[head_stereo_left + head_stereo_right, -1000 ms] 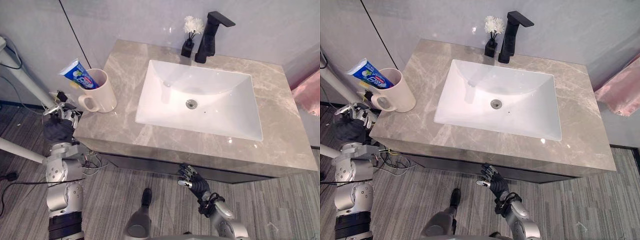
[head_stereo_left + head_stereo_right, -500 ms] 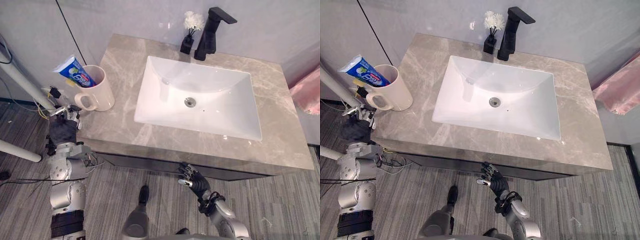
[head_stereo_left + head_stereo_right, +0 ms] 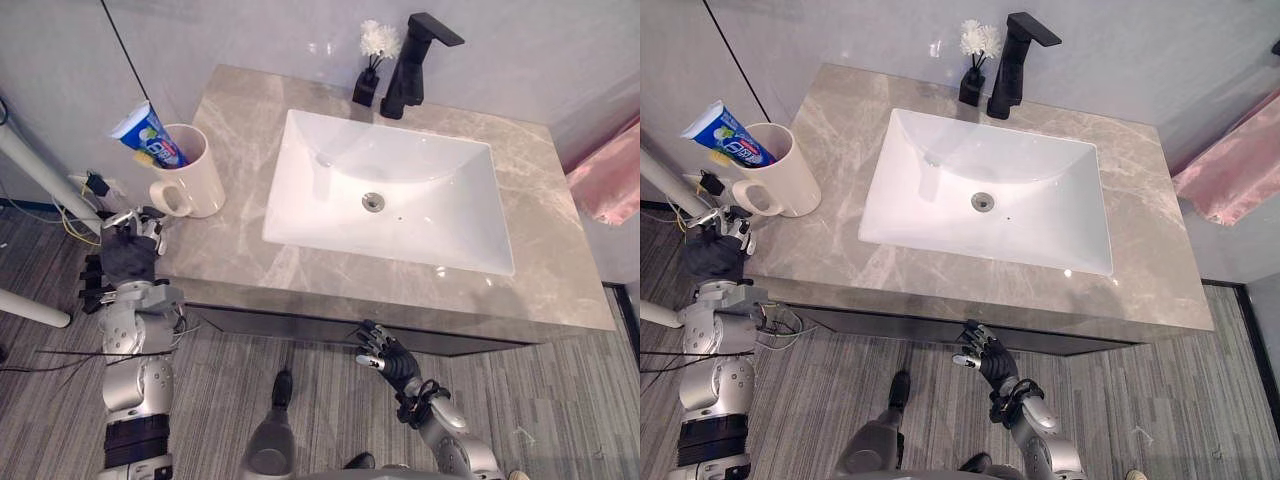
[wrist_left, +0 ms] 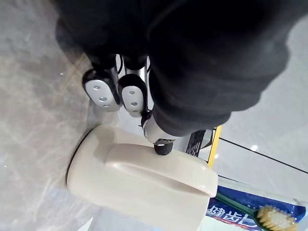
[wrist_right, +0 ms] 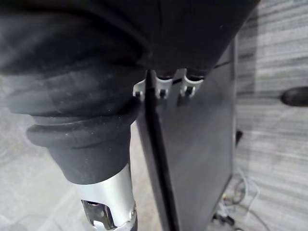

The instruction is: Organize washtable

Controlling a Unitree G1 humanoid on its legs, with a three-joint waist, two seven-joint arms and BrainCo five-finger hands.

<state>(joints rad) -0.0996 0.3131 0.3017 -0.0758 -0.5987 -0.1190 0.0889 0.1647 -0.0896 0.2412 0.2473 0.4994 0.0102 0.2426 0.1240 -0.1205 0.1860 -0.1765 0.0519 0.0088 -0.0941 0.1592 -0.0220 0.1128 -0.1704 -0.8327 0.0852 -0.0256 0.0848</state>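
Observation:
A cream mug stands at the left edge of the grey marble countertop. A blue toothpaste tube and a toothbrush stick out of it. My left hand hangs just off the counter's left front corner, below the mug's handle, fingers relaxed and holding nothing. In the left wrist view its thumb tip lies close against the mug; contact is unclear. My right hand is open below the counter's front edge, by the dark cabinet front.
A white sink basin fills the counter's middle. Behind it stand a black faucet and a small black vase with a white flower. Pink cloth hangs at the right. A white pole slants at the left.
The camera has shifted a little. My left hand has edged slightly nearer the mug's handle. The right hand keeps its place under the counter edge.

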